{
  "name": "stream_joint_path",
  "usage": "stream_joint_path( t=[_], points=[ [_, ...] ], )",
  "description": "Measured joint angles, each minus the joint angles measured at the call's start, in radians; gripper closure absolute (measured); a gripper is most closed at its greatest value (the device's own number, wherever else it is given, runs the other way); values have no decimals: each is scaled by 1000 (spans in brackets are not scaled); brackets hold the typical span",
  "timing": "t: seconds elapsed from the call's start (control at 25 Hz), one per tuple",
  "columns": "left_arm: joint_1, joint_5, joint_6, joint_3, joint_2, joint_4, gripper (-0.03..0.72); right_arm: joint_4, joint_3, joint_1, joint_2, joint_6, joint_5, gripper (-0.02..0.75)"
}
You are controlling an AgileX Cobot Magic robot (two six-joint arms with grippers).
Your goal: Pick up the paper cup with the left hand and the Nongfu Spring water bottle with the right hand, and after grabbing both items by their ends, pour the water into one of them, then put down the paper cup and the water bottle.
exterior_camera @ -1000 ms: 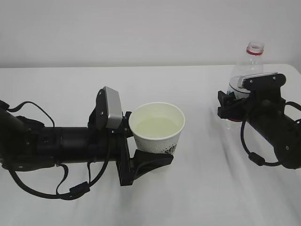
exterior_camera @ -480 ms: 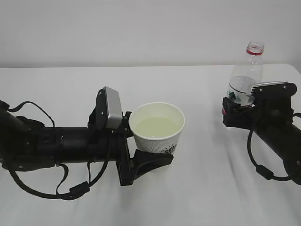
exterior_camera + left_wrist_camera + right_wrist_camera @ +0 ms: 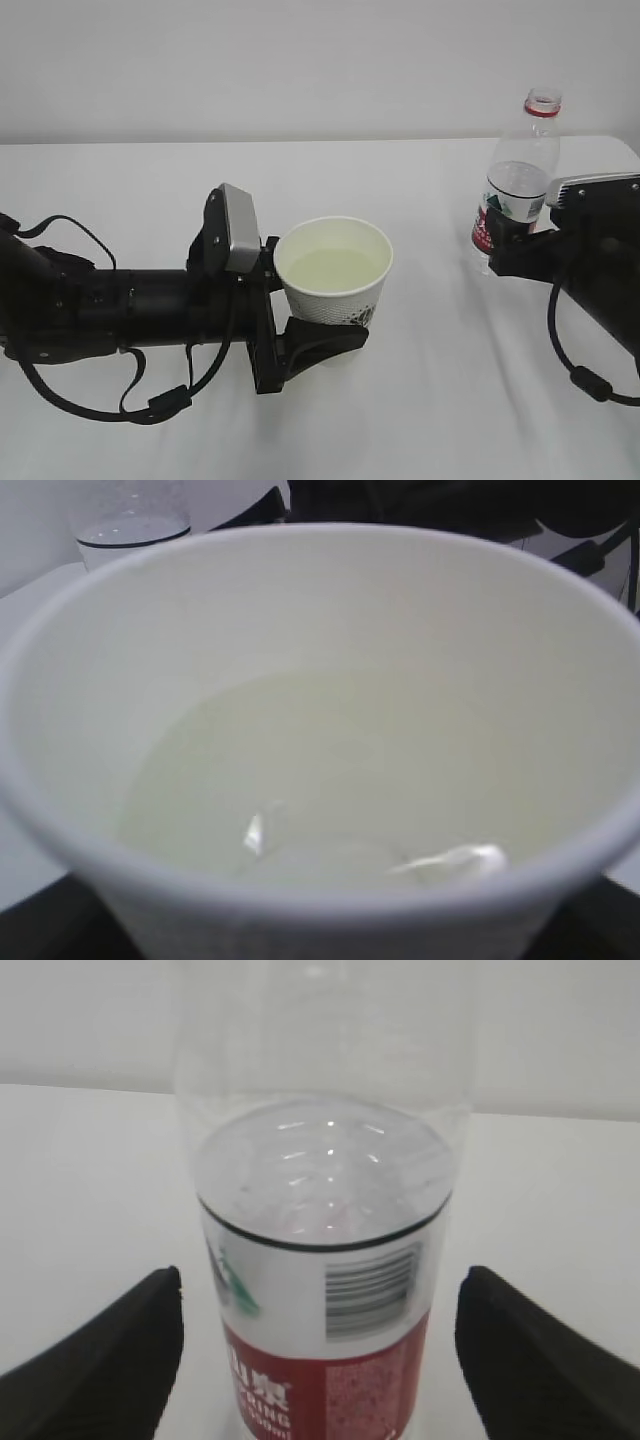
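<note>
Nearest the camera, the left hand lies low across the white table, its black arm and grey module reaching in from the left, and its jaws are clamped on the paper cup from both sides, one behind the cup and one under its front. The cup stands upright in that grip, a little left of the table's middle, and the wrist view looks straight into it: water covers the cream bottom (a couple of bright glints sit on the surface). Farther back and well to the right, the bottle stands upright on the table with no cap on its red-ringed neck, water filling it to just above the red label. The right hand is beside the bottle's lower part with its jaws spread wide; in its wrist view the two fingers flank the bottle with clear gaps on either side, touching nothing.
</note>
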Motion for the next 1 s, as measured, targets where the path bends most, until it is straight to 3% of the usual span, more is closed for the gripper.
stream_joint_path(
  t=[1.0],
  points=[
    [0,0,4,0,0,-112,90,-2,251,0,-198,2,-1,91]
  ],
)
